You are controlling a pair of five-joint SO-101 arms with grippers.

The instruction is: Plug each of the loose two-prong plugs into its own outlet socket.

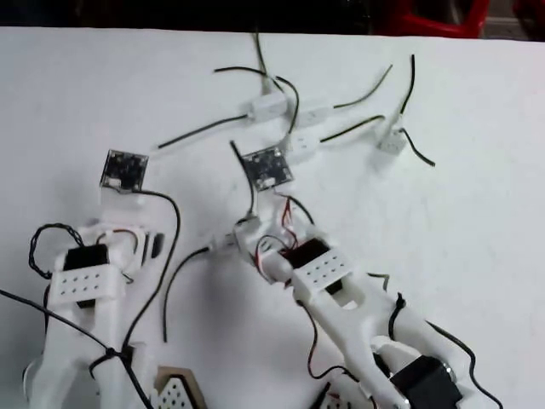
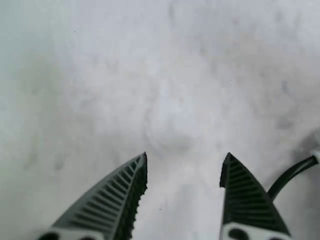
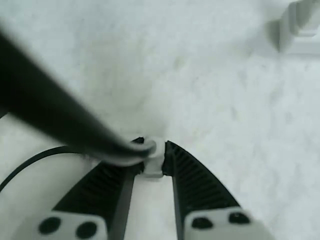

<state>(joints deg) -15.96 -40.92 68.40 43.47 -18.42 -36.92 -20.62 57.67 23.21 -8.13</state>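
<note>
Pinching one plug (image 3: 151,162), right gripper (image 3: 154,146)

White plug (image 3: 153,164), black cords (image 3: 50,112), plain white table (image 3: 225,90) (gripper fingers (image 2: 122,200) black, finely ribbed).

Bright, even light; white table (image 1: 477,256) glaring; soft faint shadows beside cables (image 1: 196,134).

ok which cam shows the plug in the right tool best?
Right wrist view: the plug sits pinched in the right tool, its black wire crossing in front. High view shows it small at that tool's tip. Left wrist view has the open left tool over the table.
</note>
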